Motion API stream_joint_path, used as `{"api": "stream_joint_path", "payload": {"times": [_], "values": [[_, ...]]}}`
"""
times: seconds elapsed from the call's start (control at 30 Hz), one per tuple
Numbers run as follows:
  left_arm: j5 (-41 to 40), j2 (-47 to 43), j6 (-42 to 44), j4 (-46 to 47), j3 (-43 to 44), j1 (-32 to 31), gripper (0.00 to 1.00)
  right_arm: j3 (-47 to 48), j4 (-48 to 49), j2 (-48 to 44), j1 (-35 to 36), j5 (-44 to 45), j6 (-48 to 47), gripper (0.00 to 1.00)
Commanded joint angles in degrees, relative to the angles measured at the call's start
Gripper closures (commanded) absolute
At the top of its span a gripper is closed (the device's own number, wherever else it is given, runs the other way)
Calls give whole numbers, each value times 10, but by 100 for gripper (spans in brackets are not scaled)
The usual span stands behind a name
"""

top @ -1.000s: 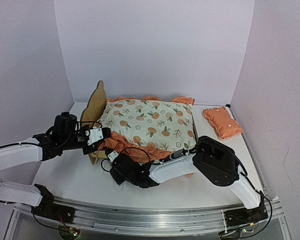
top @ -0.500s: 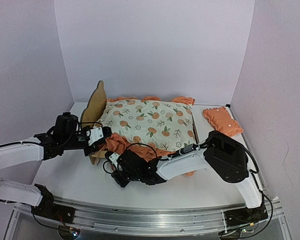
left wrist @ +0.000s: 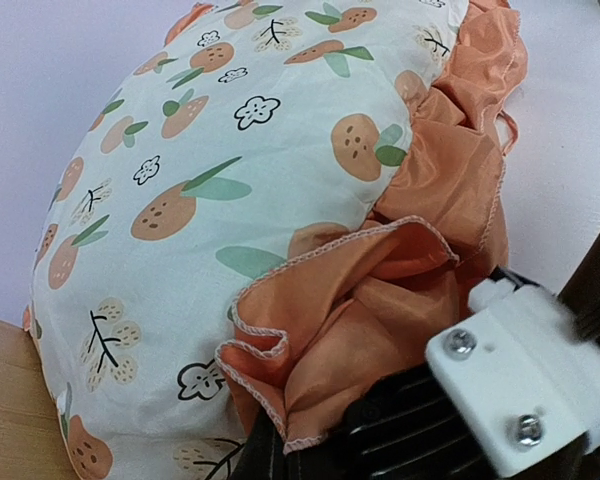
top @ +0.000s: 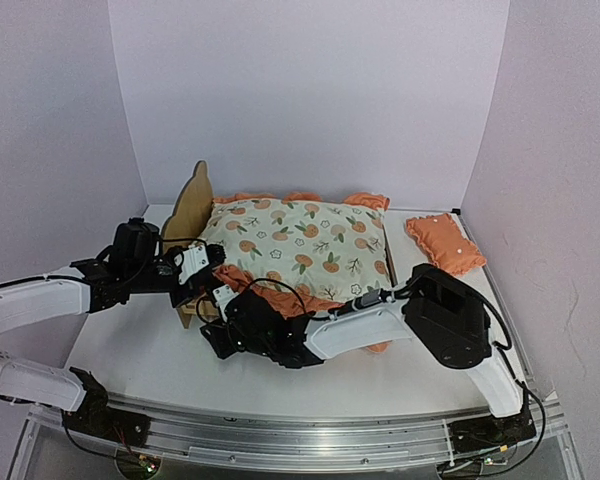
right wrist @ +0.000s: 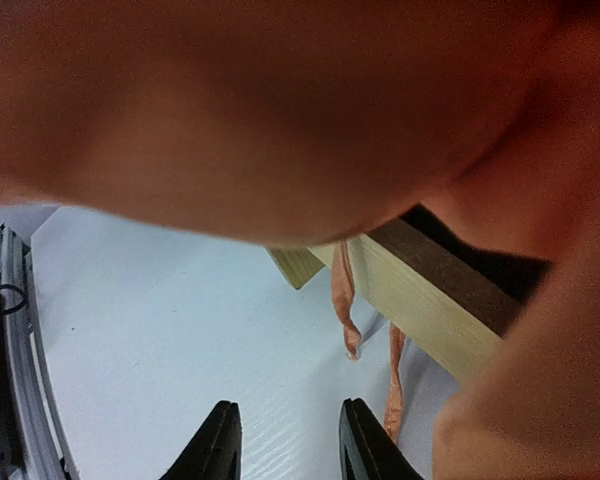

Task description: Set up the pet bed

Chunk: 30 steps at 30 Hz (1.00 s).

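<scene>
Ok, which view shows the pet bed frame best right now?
Top external: the pet bed shows its headboard and position, though the mattress pad covers most. Right wrist shows only part of one side; left wrist just a wood sliver.

pet bed point(top: 188, 215): base covered by the mattress pad point(top: 300, 240)
mattress pad: blurred in right wrist view
left fingers point(left wrist: 263, 462): cropped by the lower edge

The left end effector point(top: 210, 262) reaches toward three o'clock with jaws closed, while the right end effector point(right wrist: 285, 440) stretches toward nine o'clock, fingers parted.
</scene>
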Motion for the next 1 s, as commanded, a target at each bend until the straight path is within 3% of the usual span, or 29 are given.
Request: {"api": "stream_joint_path", "payload": {"times": [0.0,0.23,0.4,0.57,0.8,0.97], "values": [[30,4,-11,-10,25,-4,100,61,45,53,-3,52,59,64],[34,2,-19,-12,24,-4,100,103,45,88,-3,150,81,64],[36,3,-20,-11,24,-4,100,127,46,114,-3,185,92,73],[29,2,-18,-12,21,-4,100,114,46,102,-3,156,86,99],[21,-1,5,-10,0,-4,98,34,44,21,-3,20,54,100],[57,-11,36,-59,-10,-4,56,-5,44,-18,-4,-53,54,100]]}}
